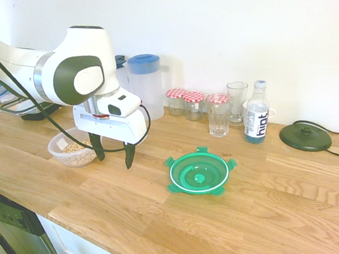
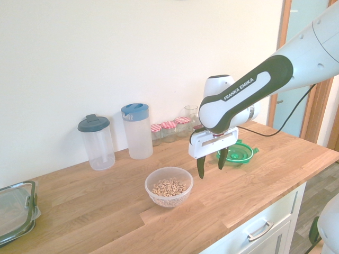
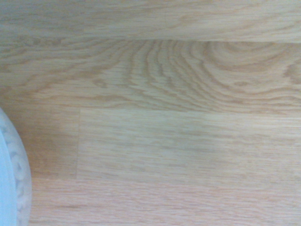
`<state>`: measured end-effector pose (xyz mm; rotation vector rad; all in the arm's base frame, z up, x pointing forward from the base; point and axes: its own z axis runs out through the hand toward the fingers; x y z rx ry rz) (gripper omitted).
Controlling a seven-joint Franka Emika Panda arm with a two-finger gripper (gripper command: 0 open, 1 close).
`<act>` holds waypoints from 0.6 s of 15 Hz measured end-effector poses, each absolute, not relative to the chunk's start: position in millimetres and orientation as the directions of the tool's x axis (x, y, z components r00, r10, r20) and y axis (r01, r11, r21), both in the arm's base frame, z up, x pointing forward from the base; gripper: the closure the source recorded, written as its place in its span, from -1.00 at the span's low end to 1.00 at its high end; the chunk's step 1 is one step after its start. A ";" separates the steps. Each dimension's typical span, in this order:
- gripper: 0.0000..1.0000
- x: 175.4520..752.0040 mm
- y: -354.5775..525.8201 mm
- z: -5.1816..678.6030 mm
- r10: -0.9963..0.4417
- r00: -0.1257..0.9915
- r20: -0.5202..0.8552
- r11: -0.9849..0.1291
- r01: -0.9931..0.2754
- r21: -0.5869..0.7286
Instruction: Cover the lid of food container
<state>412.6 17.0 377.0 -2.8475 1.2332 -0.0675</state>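
Gripper (image 1: 117,160) wide open, fingers pointing down, holding nothing, between cereal bowl (image 1: 74,148) and green lid (image 1: 199,173)

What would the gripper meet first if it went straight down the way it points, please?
Probably the bare wooden counter, between the bowl and the green lid, though its exact height is unclear.

"hint" on bottle (image 1: 256,118); "FRANKA EMIKA" on arm (image 2: 249,95)

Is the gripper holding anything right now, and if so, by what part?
Nothing is held: the gripper is open, and the green lid lies on the counter.
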 end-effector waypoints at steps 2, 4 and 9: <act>-1.00 413.7 16.7 377.9 -0.727 0.686 0.029 -0.687 -0.725 -0.050; -1.00 421.0 18.9 392.1 -0.690 0.724 0.010 -0.722 -0.687 -0.086; -1.00 440.0 -43.3 441.3 -0.622 0.763 -0.175 -0.722 -0.646 -0.250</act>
